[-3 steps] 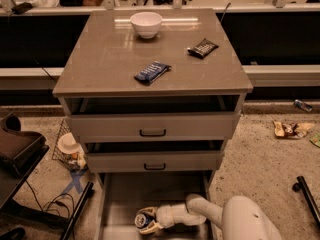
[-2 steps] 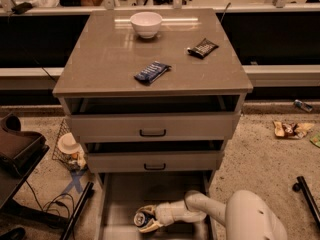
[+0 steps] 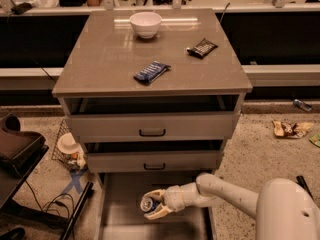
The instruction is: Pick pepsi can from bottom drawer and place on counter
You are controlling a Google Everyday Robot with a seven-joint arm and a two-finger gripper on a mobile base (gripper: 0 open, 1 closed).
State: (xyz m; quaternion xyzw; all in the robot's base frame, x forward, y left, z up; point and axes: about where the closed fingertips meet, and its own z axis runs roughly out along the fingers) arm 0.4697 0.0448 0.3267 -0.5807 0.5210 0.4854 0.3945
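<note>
The pepsi can (image 3: 148, 204) is dark blue with a silver top and is held tilted over the open bottom drawer (image 3: 122, 219), its top facing up and left. My gripper (image 3: 151, 205) reaches over the drawer from the right on a white arm, with its pale fingers (image 3: 156, 213) set above and below the can, closed around it. The counter (image 3: 110, 59) is the tan-grey top of the cabinet, above the two upper drawers.
On the counter are a white bowl (image 3: 145, 23), a flat blue snack wrapper (image 3: 151, 72) and a black snack packet (image 3: 202, 47). The two upper drawers (image 3: 152, 127) stand partly open. A dark chair (image 3: 17, 151), cables and a small basket (image 3: 68, 151) are on the floor at left; litter (image 3: 290, 129) lies at right.
The arm has moved up and the gripper has lifted the can, which still sits between the fingers, now above the drawer.
</note>
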